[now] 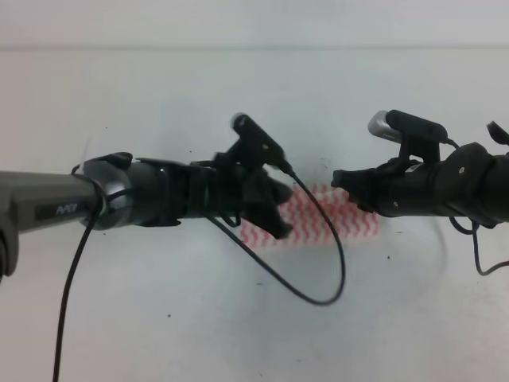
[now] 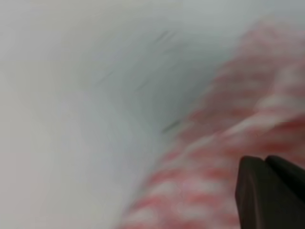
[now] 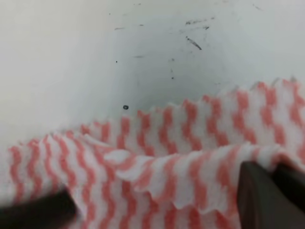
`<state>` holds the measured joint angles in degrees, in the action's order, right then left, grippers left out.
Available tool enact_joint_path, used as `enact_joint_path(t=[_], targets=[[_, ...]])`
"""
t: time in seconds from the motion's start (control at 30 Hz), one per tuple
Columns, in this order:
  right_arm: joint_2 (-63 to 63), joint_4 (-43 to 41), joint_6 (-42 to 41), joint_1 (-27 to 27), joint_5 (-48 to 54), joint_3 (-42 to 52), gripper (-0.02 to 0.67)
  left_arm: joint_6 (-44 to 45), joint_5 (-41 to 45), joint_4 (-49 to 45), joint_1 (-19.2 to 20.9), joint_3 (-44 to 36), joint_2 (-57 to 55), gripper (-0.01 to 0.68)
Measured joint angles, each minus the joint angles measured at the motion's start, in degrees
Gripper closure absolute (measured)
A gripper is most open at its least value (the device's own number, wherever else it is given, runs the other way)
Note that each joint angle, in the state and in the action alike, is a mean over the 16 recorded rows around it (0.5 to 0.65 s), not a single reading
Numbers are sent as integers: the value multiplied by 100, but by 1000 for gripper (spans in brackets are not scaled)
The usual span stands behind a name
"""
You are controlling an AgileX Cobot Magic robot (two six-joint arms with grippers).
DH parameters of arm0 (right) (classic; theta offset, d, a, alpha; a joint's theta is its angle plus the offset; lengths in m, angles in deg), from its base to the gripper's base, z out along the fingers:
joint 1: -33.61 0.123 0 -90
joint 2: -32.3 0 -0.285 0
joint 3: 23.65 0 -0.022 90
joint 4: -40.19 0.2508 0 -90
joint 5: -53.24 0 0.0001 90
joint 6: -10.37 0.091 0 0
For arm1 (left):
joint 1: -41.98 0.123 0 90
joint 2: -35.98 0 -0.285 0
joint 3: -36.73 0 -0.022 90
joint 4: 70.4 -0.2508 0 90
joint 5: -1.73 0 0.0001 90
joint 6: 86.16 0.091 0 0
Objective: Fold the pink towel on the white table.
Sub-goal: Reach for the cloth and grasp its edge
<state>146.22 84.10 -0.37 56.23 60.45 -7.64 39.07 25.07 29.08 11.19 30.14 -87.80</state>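
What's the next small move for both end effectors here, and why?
Probably carry the lifted edge across the pink towel and lay it down flat. The right wrist view shows that edge raised and curled over the layer beneath, next to a right finger, with the fold not yet flat on the white table.

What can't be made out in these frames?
- Exterior high: the left gripper and right gripper cover both ends of the pink towel; fold state unclear.
- Left wrist: motion blur; jaw state unreadable.
- Right wrist: finger bases cut off by the bottom edge; grip uncertain.
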Motion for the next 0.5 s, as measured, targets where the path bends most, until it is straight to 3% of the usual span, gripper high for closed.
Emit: enact_joint_path(t=[0.27,0.5], targets=[[0,-1,1,-3,2,0,665,121,884,0,-53,52,-88,678],[0,-1,1,-7,0,0,665,138,1005,0,-105,129,-225,678]])
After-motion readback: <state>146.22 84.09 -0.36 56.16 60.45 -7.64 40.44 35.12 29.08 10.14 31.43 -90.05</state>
